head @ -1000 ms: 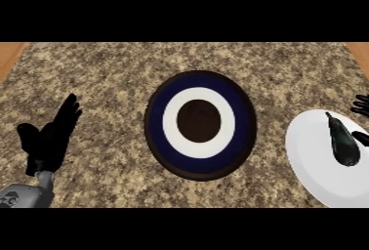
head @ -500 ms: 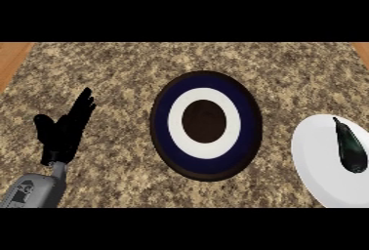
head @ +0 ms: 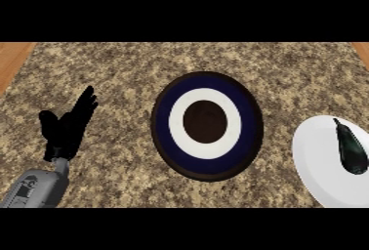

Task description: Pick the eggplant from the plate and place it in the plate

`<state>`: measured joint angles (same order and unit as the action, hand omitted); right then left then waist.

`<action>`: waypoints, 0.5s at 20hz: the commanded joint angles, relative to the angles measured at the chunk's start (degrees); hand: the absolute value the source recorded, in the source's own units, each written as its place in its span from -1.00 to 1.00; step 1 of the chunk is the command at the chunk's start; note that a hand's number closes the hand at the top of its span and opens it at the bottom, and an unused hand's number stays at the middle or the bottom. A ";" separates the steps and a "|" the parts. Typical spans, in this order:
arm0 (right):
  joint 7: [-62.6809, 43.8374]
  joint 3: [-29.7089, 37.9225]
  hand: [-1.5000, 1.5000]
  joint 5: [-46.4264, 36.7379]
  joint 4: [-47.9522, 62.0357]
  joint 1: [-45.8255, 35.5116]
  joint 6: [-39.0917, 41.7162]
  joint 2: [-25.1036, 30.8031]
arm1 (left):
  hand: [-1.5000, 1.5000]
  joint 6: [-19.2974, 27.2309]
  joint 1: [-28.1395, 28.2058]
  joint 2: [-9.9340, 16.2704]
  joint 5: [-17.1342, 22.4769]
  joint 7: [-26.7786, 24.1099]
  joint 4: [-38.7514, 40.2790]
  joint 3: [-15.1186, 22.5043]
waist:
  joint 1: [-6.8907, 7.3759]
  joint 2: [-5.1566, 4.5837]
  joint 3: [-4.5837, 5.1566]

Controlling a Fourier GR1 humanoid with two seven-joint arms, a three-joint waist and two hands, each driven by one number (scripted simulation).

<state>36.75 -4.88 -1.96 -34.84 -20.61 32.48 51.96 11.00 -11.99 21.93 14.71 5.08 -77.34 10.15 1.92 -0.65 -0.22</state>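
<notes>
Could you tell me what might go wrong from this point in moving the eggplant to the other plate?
1. The eggplant lies near the view's right edge on the white plate, which is partly cut off, so reaching for it may be hard to watch.
2. Only the left hand shows, open and across the ringed plate from the eggplant; the right hand is out of view.

Light falls evenly and fairly brightly over the speckled counter (head: 130, 68), with no clear direction. No cast shadows show beneath the left hand (head: 66, 128) or the plates. The white plate (head: 317, 166) reads flat and unshaded, without glare. The eggplant (head: 351, 146) carries a faint greenish sheen. The dark ringed plate (head: 207, 85) looks stretched taller than wide.
</notes>
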 commanded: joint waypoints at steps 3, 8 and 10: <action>7.84 -6.24 -1.00 -8.41 4.36 -5.60 4.85 0.61 | 0.00 -0.24 -2.96 -0.55 -0.52 2.16 2.33 -0.72 | 0.00 -0.17 0.00; 9.61 -10.44 -1.00 -15.38 9.03 -8.11 -0.48 -0.66 | 0.00 -0.55 1.91 -0.31 -0.89 2.64 -2.70 -0.61 | 0.20 0.18 0.04; 7.45 -11.19 -1.00 -16.02 7.17 -9.57 1.14 -1.17 | 0.00 -1.97 -0.40 0.42 -0.59 2.25 0.36 -2.72 | -0.84 0.36 0.15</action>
<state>40.39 -13.93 -14.71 -28.71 -27.43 28.06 51.57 10.10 -11.58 21.69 14.11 6.42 -77.84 8.80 1.67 -0.47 -0.16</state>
